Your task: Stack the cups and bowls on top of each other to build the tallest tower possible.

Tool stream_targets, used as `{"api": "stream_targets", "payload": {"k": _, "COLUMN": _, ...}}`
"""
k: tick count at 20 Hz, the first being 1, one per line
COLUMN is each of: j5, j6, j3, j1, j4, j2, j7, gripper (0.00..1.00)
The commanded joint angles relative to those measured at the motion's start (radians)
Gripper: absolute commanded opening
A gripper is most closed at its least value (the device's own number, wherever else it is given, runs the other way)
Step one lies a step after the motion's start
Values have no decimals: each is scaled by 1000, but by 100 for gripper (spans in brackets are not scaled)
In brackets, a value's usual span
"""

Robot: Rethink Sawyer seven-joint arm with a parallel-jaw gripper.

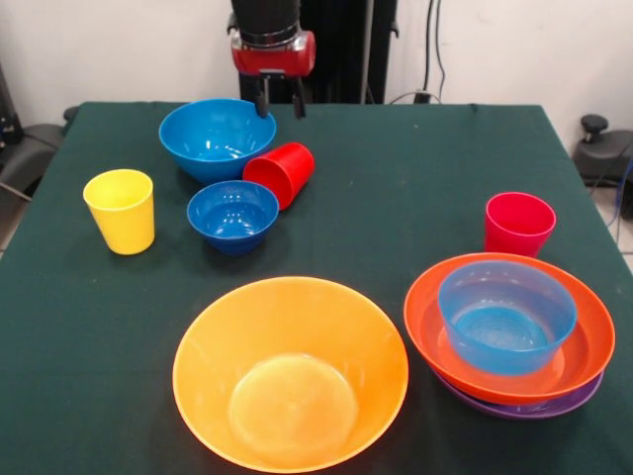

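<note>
My gripper [280,107] hangs at the table's far edge, open and empty, at the far right rim of the large blue bowl [218,137]. A red cup [281,173] lies on its side between that bowl and a small blue bowl [233,215]. A yellow cup [121,210] stands upright at the left. A pinkish-red cup [519,224] stands upright at the right. The tower [509,341] sits at the near right: a purple bowl [529,407] lowest, a red-orange bowl [427,322] in it, a blue bowl [506,315] on top. A huge orange bowl [290,371] sits alone at the near centre.
The table [396,178] is covered with a dark green cloth. The robot's black pedestal stands behind its far edge, with cables on the wall. A black object [598,148] sits off the table at the right.
</note>
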Motion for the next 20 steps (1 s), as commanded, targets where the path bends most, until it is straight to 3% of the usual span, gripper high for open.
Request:
{"api": "stream_targets", "payload": {"k": 1, "j5": -99, "j6": -73, "j3": -15, "j1": 15, "j4": -98, "j2": 100, "j7": 20, "gripper": 100}}
{"api": "stream_targets", "payload": {"k": 11, "j5": -156, "j6": -54, "j3": -18, "j1": -26, "j4": -116, "j2": 76, "j7": -2, "gripper": 100}}
{"api": "stream_targets", "payload": {"k": 20, "j5": -122, "j6": 27, "j3": 40, "j1": -20, "j4": -167, "j2": -1, "j7": -30, "gripper": 100}}
